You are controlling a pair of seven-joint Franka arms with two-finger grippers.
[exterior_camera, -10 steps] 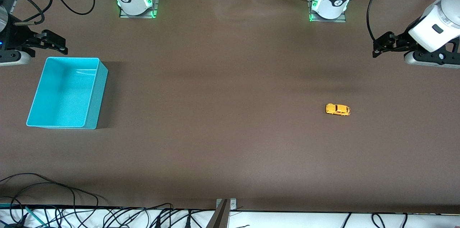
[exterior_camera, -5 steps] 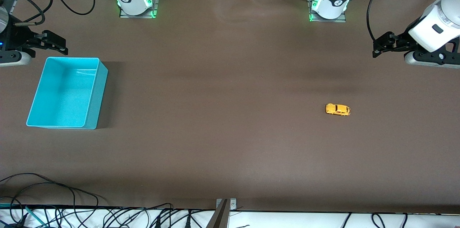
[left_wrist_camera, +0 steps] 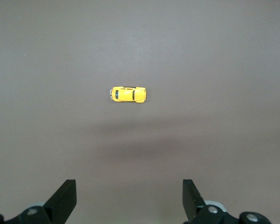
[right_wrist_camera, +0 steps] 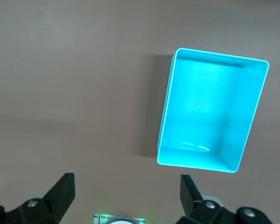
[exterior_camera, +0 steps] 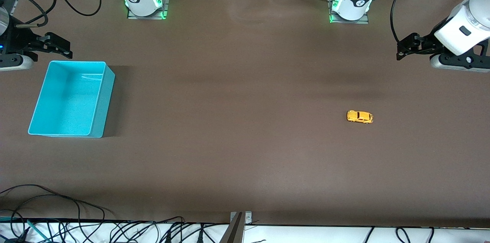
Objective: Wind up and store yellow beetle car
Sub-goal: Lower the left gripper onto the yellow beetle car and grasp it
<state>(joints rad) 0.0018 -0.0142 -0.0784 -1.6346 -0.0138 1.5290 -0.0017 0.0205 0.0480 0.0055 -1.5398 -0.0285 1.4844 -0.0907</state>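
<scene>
Car: the car [exterior_camera: 360,116] sits on its wheels on the bare table [exterior_camera: 245,139], toward the left arm's end, well apart from the bin [exterior_camera: 97,99]. Nothing touches it.
Bin: turquoise, open-topped, empty as far as I see, at the right arm's end of the table.
Left gripper: the left gripper [exterior_camera: 415,46] hangs up in the air over the left arm's end of the table, holding nothing. In its wrist view the two fingers [left_wrist_camera: 65,198] stand wide apart with the car in sight between and ahead of them.
Right gripper: the right gripper [exterior_camera: 51,46] waits over the table just by the bin's edge, fingers spread, holding nothing.
Stage: I judge nothing is begun; the car is neither wound nor stored.
Handling: I expect a light, hard, smooth little shell that will roll or skid if nudged end-on.
Hold: I would come straight down and pinch it across its flanks, mid-body, keeping the wheels free for the pull-back.
Risk: so small a body could squirt out of a skewed pinch.
</scene>
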